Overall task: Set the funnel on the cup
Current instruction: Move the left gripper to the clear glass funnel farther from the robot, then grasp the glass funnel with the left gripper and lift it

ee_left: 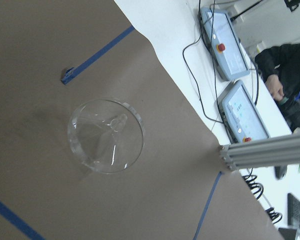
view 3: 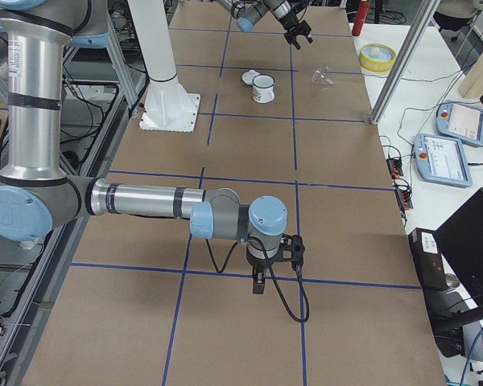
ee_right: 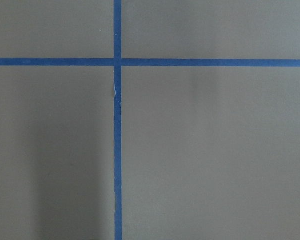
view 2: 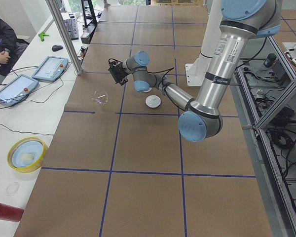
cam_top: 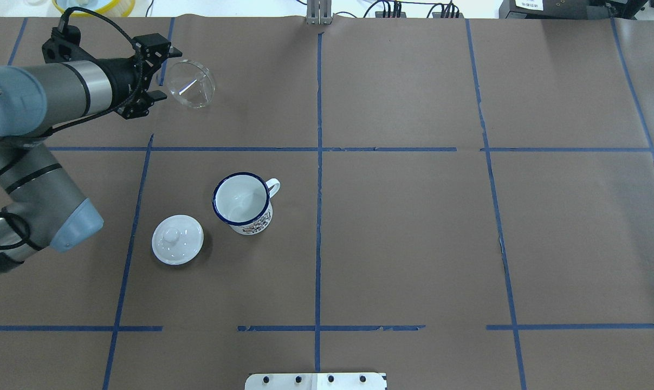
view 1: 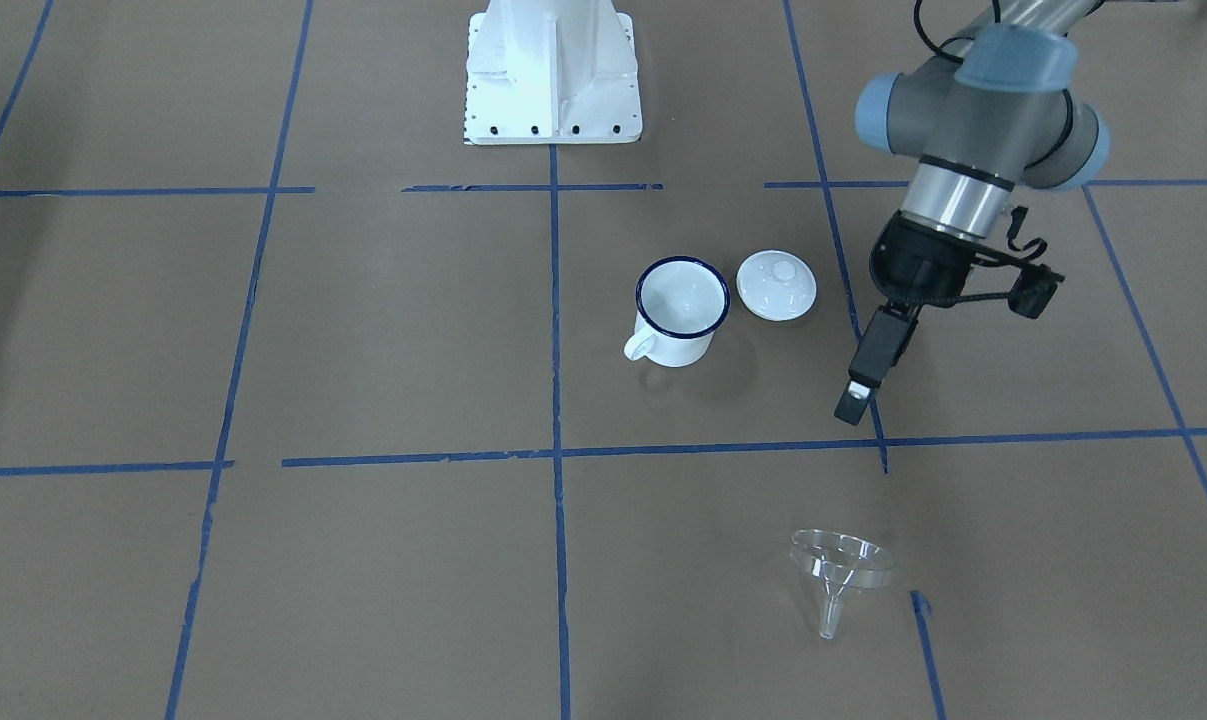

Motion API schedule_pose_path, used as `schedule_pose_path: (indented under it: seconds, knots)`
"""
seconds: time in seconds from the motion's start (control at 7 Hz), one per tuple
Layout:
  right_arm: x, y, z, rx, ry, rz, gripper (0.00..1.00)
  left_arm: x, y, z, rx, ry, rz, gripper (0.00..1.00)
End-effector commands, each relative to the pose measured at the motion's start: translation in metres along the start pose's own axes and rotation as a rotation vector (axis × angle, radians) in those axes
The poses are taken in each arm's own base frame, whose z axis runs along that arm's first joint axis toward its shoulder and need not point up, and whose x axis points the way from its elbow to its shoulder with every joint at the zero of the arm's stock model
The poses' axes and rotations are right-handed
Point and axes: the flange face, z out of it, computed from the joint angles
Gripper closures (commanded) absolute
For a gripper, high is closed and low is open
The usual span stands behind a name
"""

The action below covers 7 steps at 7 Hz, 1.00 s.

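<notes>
Enamel cup bare, funnel not yet lifted
Near us the cup stood open; far left the funnel lay tipped, our left gripper wide and empty near it. Right gripper: open and empty.

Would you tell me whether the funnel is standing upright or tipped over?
Tipped: the funnel lies on its side on the table, its spout pointing sideways rather than down.
</notes>
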Motion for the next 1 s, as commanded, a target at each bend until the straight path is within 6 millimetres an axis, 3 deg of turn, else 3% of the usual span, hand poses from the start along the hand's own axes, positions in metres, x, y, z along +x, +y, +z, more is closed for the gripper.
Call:
schedule_pose_path:
  seconds: [0.0, 0.14, 0.43, 0.86]
  knots:
    - [0.000, 0.000, 0.000, 0.000, 0.000, 0.000, 0.00, -0.006, -0.016, 0.059, 0.106, 0.044, -0.123, 0.02]
    - [0.000, 0.000, 0.000, 0.000, 0.000, 0.000, 0.00, -0.010, -0.019, 0.092, 0.150, 0.017, -0.133, 0.05]
    - [0.000, 0.000, 0.000, 0.000, 0.000, 0.000, 0.00, -0.031, -0.032, 0.120, 0.181, -0.017, -0.146, 0.13]
    - [0.000, 0.000, 0.000, 0.000, 0.000, 0.000, 0.00, -0.033, -0.030, 0.130, 0.178, -0.018, -0.144, 0.28]
